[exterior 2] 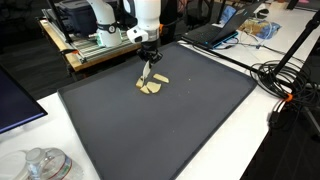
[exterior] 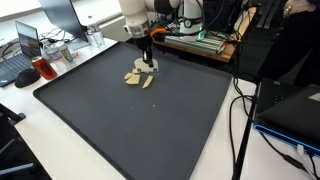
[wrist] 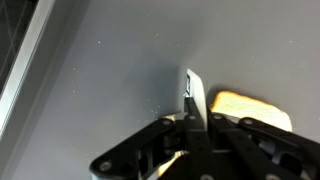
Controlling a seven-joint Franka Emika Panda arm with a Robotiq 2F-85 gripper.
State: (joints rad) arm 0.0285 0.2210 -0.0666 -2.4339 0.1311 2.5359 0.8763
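Pale strip (wrist: 195, 90), thin and flat, is pinched between the fingers of the gripper (wrist: 192, 120) above the far part of a dark mat, close to a few tan pieces.

White surface (exterior: 28, 135) carries everything, and the dark mat (exterior: 150, 130) covers most of it in both exterior views. A white robot arm (exterior 2: 148, 12) comes down over the mat's far edge. At that same end, off the mat, stands an open laptop (exterior: 28, 42).

At the arm's lower end the black gripper points straight down, its jaws drawn together and clamped on the strip, which juts out past the fingertips in the wrist view. Whether the strip's free end touches the mat cannot be told.

Just beside the gripper, the tan pieces (exterior 2: 153, 86) lie flat on the mat in a loose cluster; the wrist view shows one of them (wrist: 250, 108) next to the strip.
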